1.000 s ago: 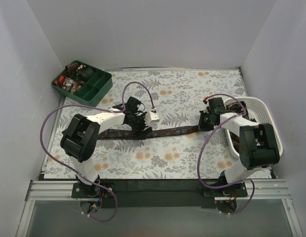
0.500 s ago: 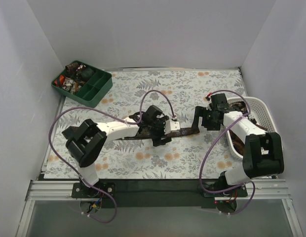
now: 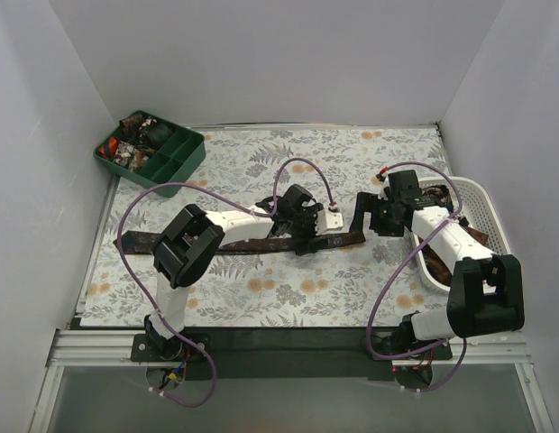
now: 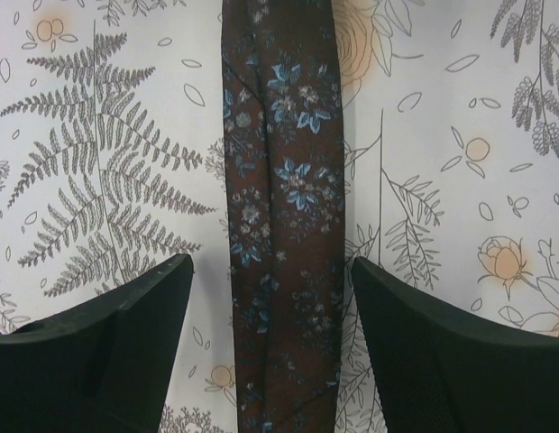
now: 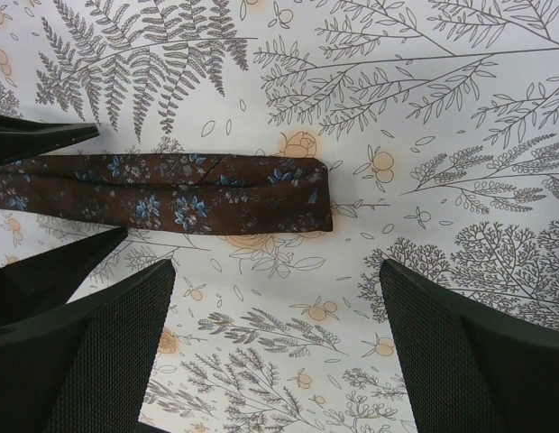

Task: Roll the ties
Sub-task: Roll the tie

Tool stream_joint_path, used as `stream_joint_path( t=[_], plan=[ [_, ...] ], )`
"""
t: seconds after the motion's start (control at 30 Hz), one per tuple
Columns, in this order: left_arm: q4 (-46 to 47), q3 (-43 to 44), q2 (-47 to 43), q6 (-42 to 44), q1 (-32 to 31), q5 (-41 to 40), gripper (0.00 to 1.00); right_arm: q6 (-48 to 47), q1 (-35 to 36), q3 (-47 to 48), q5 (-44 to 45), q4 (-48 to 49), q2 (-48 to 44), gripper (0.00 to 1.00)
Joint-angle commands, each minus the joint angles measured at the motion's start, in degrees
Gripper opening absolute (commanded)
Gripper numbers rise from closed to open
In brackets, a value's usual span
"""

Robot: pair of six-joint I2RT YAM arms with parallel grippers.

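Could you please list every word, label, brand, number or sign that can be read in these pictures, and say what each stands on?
None: no view shows any legible text.
The brown tie carries only a floral print, and the tablecloth only drawn plants and flowers.
The green tray and the white basket show no marking; anything on them is too small to read.
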Motion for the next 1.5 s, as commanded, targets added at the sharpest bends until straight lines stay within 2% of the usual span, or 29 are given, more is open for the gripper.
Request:
stream_joint_path(
  t=[0.0,0.1,0.37,0.47,0.73,0.93,0.97,1.03,1.1,1.2,1.47],
  plan=[
    [-1.4,1.64,2.48,-0.61,1.34,2.94,0.65,-0.9,0.19,0.81,-1.29,-0.18,-1.35,0.85],
    [-2.89,3.14,4.24,-0.97,2.49,6.81,0.6,-1.08,0.02,0.72,-1.38,0.08,-0.65,0.84],
    [-8.95,4.11,5.91,-0.88,3.8,14.56,0.29,-1.6,0.11,0.46,-2.0,4.74,2.16,0.8],
    [-10.01,2.79,5.56,-0.88,4.33,15.69,0.24,-2.66,0.11,0.02,-1.56,7.38,3.83,0.78],
    [-11.42,1.56,4.86,-1.4,5.04,16.58,0.22,-3.1,0.19,-2.09,-1.81,11.69,5.68,0.69],
    [-11.42,1.56,4.95,-2.28,5.04,15.71,0.22,-0.73,-0.07,-7.09,-4.1,12.22,2.96,0.65],
    [-11.42,1.39,4.77,-2.46,5.04,15.53,0.22,-0.38,-0.24,-7.97,-4.63,12.48,2.7,0.61],
    [-11.42,1.12,4.6,-2.37,5.04,15.09,0.22,0.41,-0.86,-9.99,-6.11,13.71,1.82,0.6],
    [-11.34,0.68,4.33,-2.28,5.04,14.91,0.22,1.12,-1.56,-11.31,-7.79,15.46,1.29,0.53],
    [-11.34,0.24,4.07,-2.11,5.04,14.39,0.22,1.3,-2.09,-11.76,-8.94,17.31,1.38,0.49],
    [-11.34,-0.81,3.54,-1.85,5.04,14.21,0.22,1.74,-3.32,-13.77,-12.89,21.61,1.99,0.44]
  ],
)
